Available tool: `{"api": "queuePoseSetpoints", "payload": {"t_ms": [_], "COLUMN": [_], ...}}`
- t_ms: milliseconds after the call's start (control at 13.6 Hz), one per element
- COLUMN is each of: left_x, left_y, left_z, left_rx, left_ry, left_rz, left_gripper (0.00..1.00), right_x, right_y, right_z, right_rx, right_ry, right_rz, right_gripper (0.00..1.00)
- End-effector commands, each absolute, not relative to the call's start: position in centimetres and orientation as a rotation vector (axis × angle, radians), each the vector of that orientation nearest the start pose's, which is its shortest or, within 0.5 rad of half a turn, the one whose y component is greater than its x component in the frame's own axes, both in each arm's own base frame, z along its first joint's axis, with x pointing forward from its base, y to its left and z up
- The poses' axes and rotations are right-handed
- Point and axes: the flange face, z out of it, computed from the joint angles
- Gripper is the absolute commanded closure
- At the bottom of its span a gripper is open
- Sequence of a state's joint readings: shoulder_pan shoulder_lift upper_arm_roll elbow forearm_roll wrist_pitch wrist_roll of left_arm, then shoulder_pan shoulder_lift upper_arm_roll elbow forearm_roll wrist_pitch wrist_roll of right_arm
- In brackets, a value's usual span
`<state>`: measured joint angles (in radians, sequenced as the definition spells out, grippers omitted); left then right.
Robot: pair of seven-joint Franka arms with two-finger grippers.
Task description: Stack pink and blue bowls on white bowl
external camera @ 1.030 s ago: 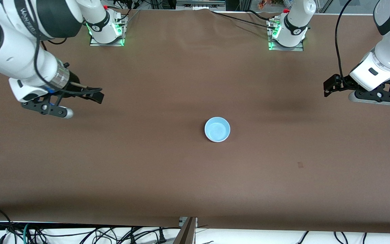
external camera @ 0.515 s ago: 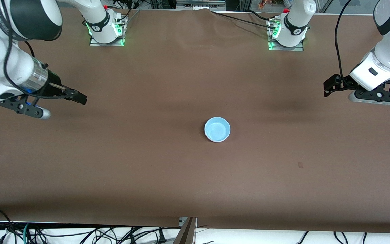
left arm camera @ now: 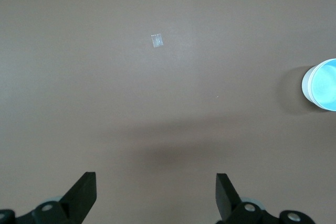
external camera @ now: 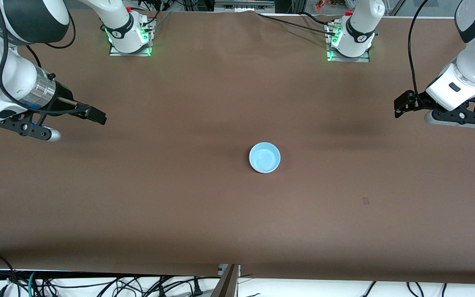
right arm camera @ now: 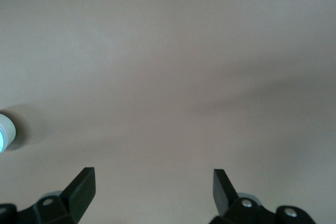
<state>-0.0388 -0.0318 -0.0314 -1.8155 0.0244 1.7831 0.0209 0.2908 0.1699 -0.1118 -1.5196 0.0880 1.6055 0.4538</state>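
The light blue bowl (external camera: 265, 156) sits near the middle of the table, its blue inside facing up. A white wall (external camera: 262, 170) shows round it, the white bowl it rests in. The pink bowl is hidden. The stack also shows in the left wrist view (left arm camera: 323, 85) and at the edge of the right wrist view (right arm camera: 4, 132). My right gripper (external camera: 96, 116) hangs open and empty over bare table toward the right arm's end. My left gripper (external camera: 402, 104) hangs open and empty over bare table toward the left arm's end, waiting. Both are well apart from the stack.
The table is covered in brown cloth (external camera: 179, 198). A small tape mark (external camera: 365, 201) lies nearer to the front camera than the bowls, toward the left arm's end. The arm bases (external camera: 130, 37) stand with green lights along the table's top edge.
My right arm has drawn back from the middle toward its own end of the table, then nearly stopped. The left arm and the bowls have not moved.
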Motion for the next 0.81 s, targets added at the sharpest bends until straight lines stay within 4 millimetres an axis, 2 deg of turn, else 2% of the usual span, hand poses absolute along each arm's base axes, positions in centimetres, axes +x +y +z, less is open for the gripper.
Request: {"api": "queuePoseSetpoints", "payload": {"t_ms": [0, 221, 368, 736], "left_x": [55.5, 55.5, 55.5, 55.5], "left_y": [-3.8, -3.8, -3.8, -3.9], "left_z": [54.9, 54.9, 54.9, 54.9], "left_rx": [-3.120, -3.120, -3.120, -3.120], "left_ry": [0.173, 0.170, 0.170, 0.170], "left_rz": [0.004, 0.004, 0.007, 0.004], "left_gripper": [0.00, 0.00, 0.00, 0.00], "right_x": [56.7, 54.8, 54.8, 54.2], "right_y": [11.0, 8.7, 8.4, 8.2], "right_z": [55.5, 57.2, 57.9, 58.5], "right_rx": [-3.066, -3.072, -3.087, -3.101], "right_ry": [0.396, 0.282, 0.273, 0.034], "right_rz": [0.074, 0.050, 0.079, 0.105], "right_gripper": [0.01, 0.01, 0.01, 0.01]}}
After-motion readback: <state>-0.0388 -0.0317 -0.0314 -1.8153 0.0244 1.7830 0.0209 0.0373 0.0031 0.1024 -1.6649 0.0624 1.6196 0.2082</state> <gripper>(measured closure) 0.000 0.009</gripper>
